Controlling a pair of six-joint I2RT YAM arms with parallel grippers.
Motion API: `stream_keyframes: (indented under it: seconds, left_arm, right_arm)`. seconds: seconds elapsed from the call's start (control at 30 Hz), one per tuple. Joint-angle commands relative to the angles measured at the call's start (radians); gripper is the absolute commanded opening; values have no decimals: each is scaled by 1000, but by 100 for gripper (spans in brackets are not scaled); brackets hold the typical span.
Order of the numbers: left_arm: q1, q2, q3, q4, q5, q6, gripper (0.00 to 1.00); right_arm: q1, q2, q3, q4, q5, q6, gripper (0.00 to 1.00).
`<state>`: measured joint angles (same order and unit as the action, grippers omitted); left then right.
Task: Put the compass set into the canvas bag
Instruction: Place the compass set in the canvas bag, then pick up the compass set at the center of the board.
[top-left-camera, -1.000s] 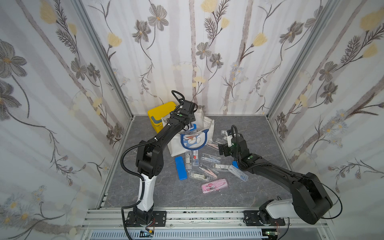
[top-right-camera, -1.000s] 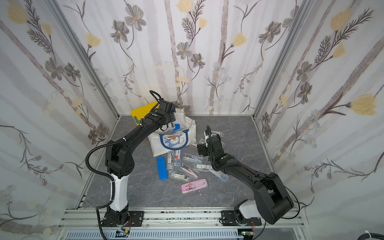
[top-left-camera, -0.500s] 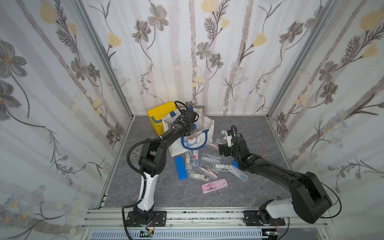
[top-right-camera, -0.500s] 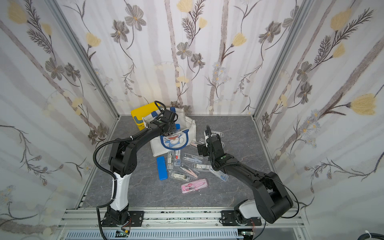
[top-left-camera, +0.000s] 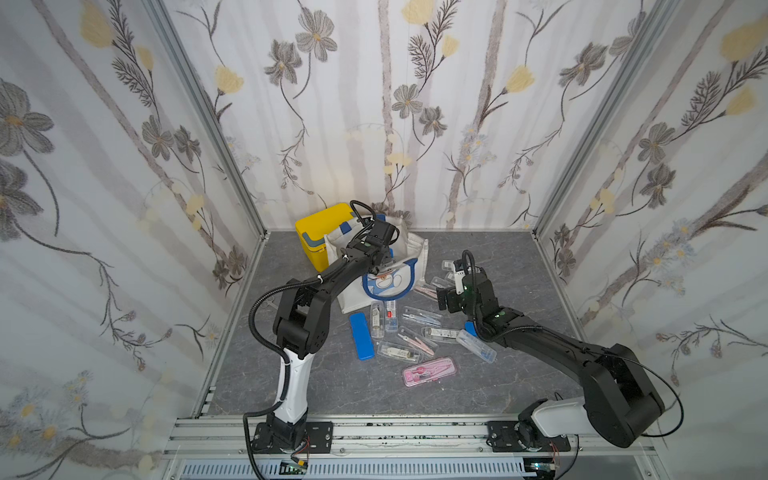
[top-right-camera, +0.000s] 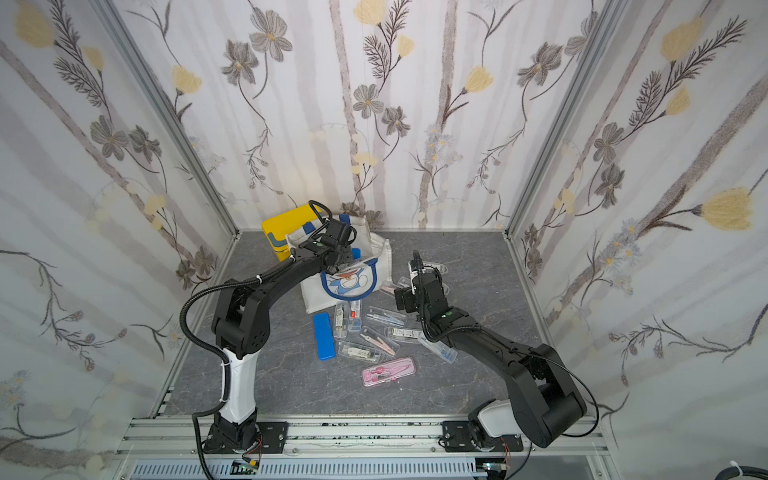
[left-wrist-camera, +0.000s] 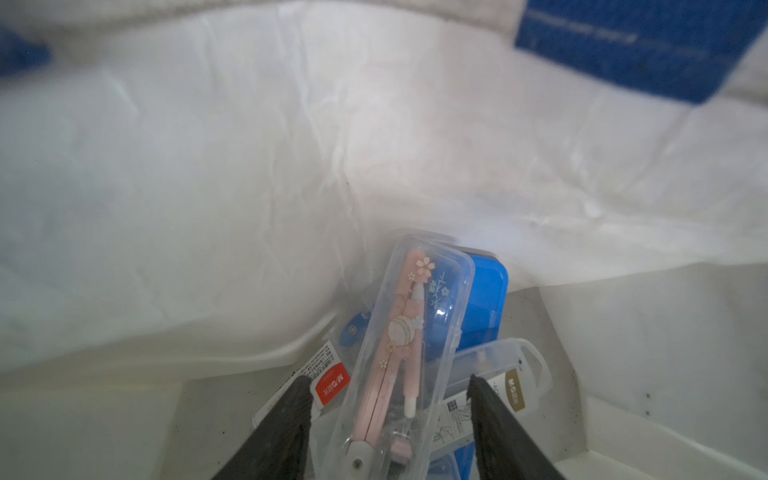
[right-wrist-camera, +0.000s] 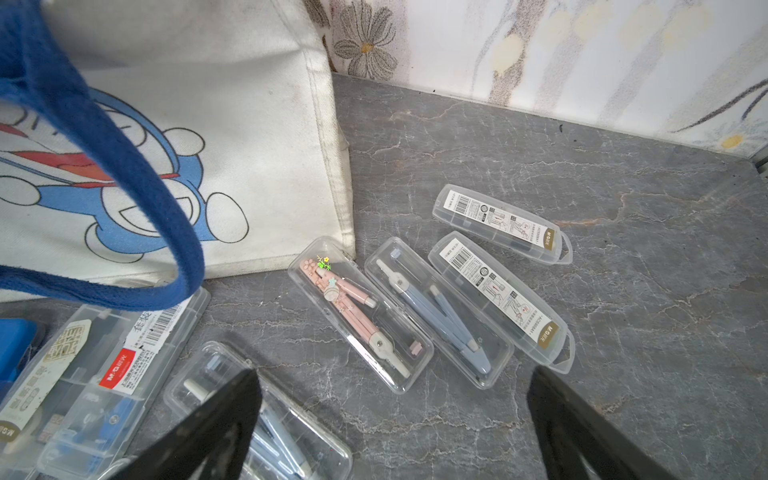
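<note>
The grey marbled surface (top-left-camera: 478, 257) carries a white canvas bag (top-left-camera: 415, 253) near the back wall, with a yellow box (top-left-camera: 320, 224) just beside it. In front of the bag lie scattered clear compass cases (top-left-camera: 422, 314), a blue case (top-left-camera: 360, 336) and, nearest the front, a pink case (top-left-camera: 429, 371).

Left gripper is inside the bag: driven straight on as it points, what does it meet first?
The left gripper would first meet the clear case with the pink compass, lying between its open jaws atop other cases in the canvas bag; depth is unclear.
</note>
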<state>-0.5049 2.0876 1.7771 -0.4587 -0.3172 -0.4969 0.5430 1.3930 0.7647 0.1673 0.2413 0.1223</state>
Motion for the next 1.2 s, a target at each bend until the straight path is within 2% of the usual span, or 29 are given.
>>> stream_keyframes:
  seconds: [0.0,0.2,0.4,0.47,0.63,0.83,1.03,1.17]
  left_arm:
    - [0,-35,30,13,-35,17,59]
    - [-19,-120,18,19,-68,39,66]
    - [-43,-210,-43,45,-75,35,73]
    - [-52,-250,-78,70,-65,34,78]
    - [-64,-377,-207,137,-37,26,100]
    - [-64,-564,-395,209,-40,2,100]
    - [-60,-755,-582,258,-85,-15,100]
    - [-45,-852,-679,279,-96,-33,100]
  right_arm:
    - [1,-8,1,13,10,8,99]
    - [0,7,5,12,15,10,99]
    - [1,35,44,-31,-37,-6,100]
    - [2,37,42,-24,-53,-16,99]
    - [5,32,48,-43,-93,-46,99]
    - [19,54,62,-52,-113,-69,99]
    - [28,88,101,-130,-218,-84,99]
    - [39,103,95,-172,-205,-80,99]
